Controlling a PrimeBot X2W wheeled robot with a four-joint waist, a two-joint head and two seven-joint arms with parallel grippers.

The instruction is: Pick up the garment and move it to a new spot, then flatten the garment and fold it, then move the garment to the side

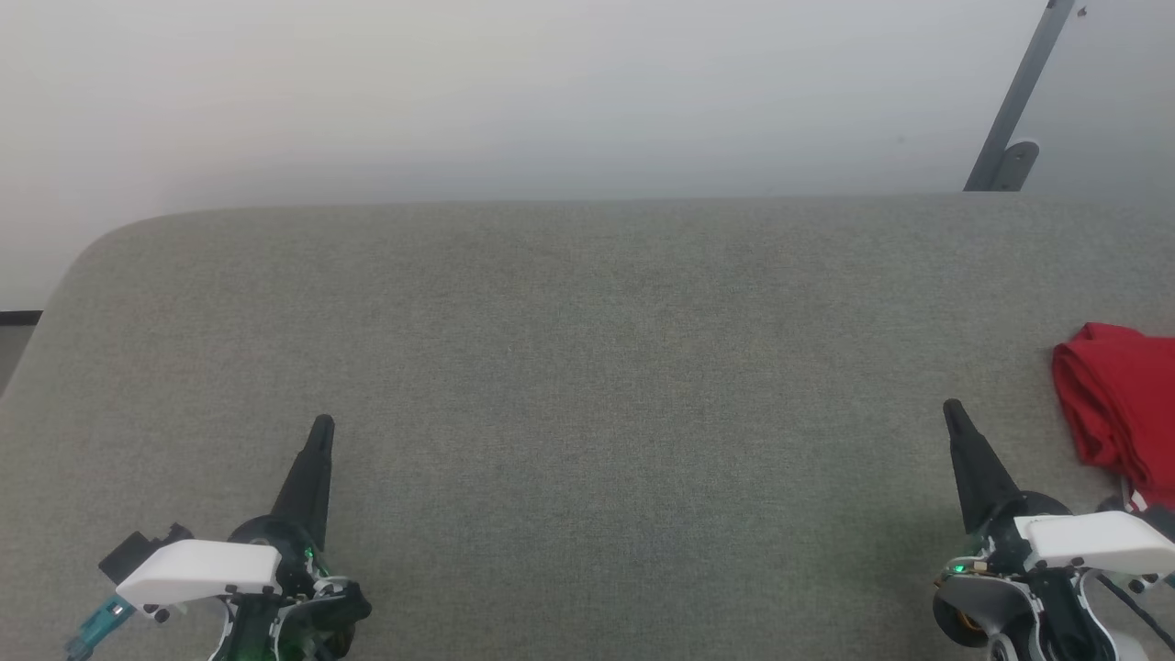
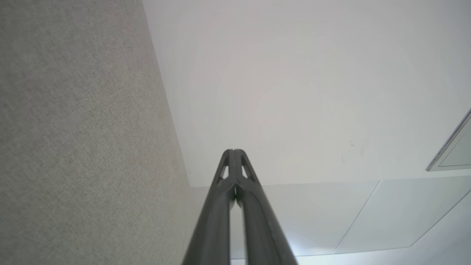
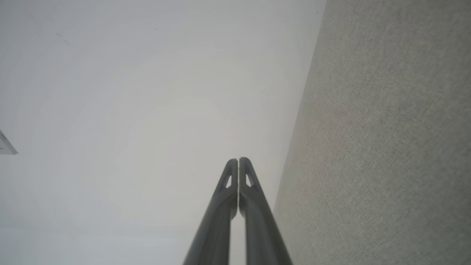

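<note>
The red garment [image 1: 1120,404] lies folded in layers at the right edge of the grey padded surface [image 1: 587,367], partly cut off by the head view's border; a bit of white trim peeks out at its lower end. My right gripper [image 1: 953,409] stands just left of it, apart from the cloth, fingers pressed together and holding nothing. At the lower left my left gripper [image 1: 323,424] is also shut and empty, far from the garment. In the wrist views both finger pairs, the left gripper [image 2: 233,151] and the right gripper [image 3: 238,159], meet at the tips against a pale wall.
The grey surface has a rounded far-left corner [image 1: 101,243] and a pale wall [image 1: 551,92] behind its far edge. A grey metal bracket [image 1: 1014,119] leans against the wall at the back right. A wide stretch of bare grey fabric lies between the two grippers.
</note>
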